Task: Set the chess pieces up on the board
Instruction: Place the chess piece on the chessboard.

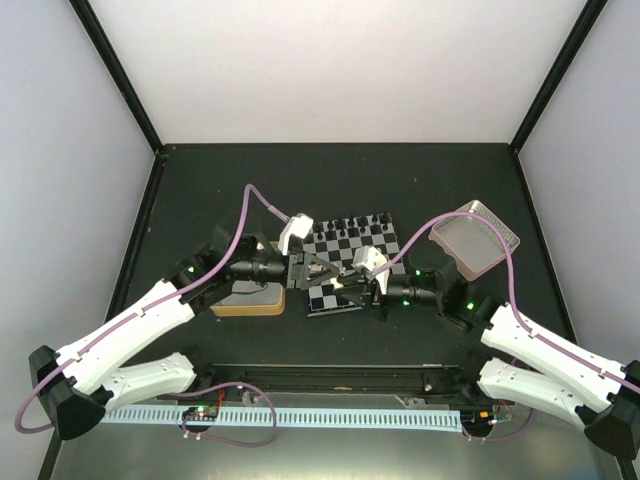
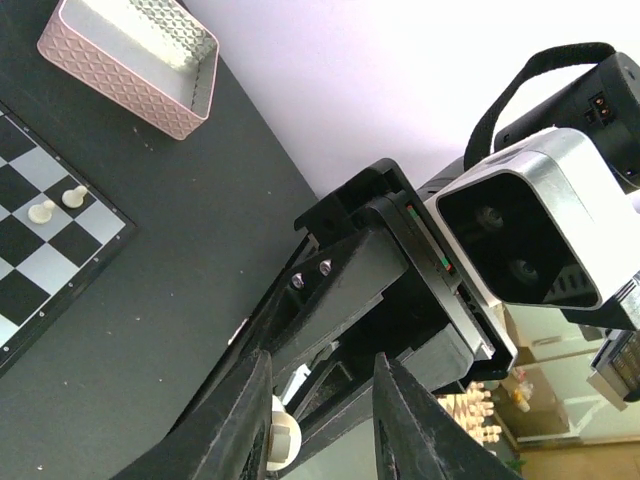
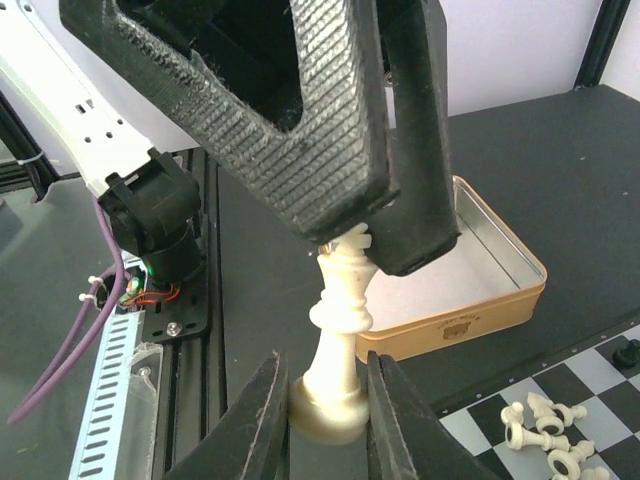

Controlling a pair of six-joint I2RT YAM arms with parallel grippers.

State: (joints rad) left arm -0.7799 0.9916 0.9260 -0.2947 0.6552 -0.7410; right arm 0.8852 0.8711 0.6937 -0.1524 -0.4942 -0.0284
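The board (image 1: 350,250) lies mid-table, with black chess pieces (image 1: 352,221) along its far edge. Both grippers meet over its near left corner. My right gripper (image 3: 323,355) (image 1: 347,285) is shut on the base of a tall cream piece (image 3: 345,300). My left gripper (image 3: 375,240) (image 1: 308,265) straddles that piece's crown. In the left wrist view its jaws (image 2: 321,353) stand apart, with the cream crown (image 2: 282,436) against one finger only. Several small cream pieces (image 3: 545,425) (image 2: 55,205) lie toppled on the board (image 3: 600,400) (image 2: 20,240).
A gold-rimmed tin tray (image 1: 250,298) (image 3: 500,300) sits left of the board, under the left arm. A pink-sided tray (image 1: 475,240) (image 2: 130,60) stands to the right. The right wrist's camera housing (image 2: 520,235) is close in front of the left gripper.
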